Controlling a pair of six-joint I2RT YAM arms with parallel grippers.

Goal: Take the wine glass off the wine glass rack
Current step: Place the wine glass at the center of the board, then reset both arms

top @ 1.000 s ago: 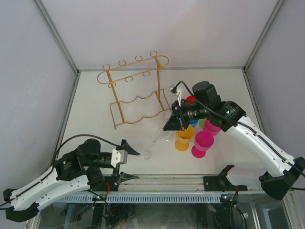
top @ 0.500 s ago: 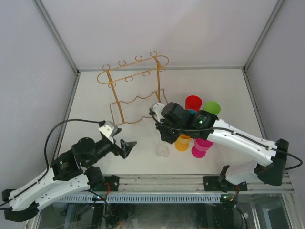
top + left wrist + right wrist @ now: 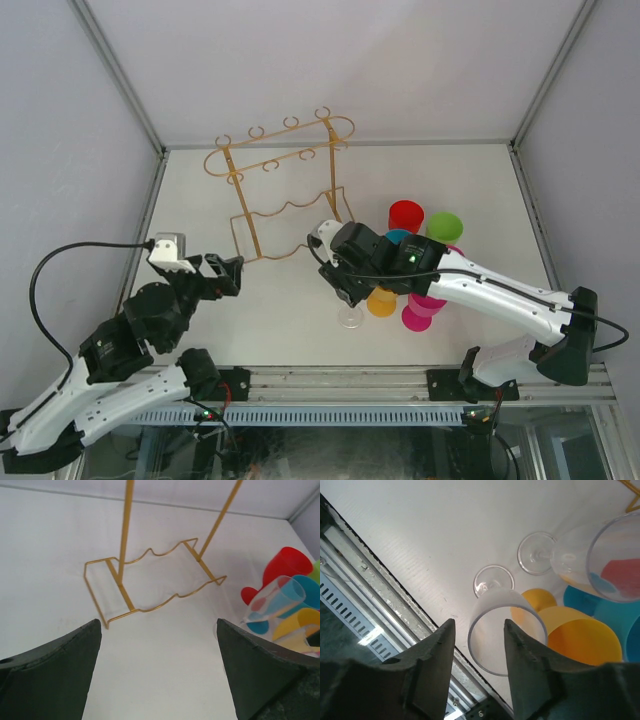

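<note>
no legible text, labels, numbers or signs

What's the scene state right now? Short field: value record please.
rack: wine glass rack upright, no glass hanging on it in the top view
left arm: left gripper wide open, empty, facing the rack's base
right arm: right gripper at a glass's rim, well above the table, jaws parted
glass 1: clear wine glass standing on its foot between the right fingers, gap showing at one finger
glass 2: second clear wine glass standing just beyond it
other: coloured cups clustered beside both glasses
</note>
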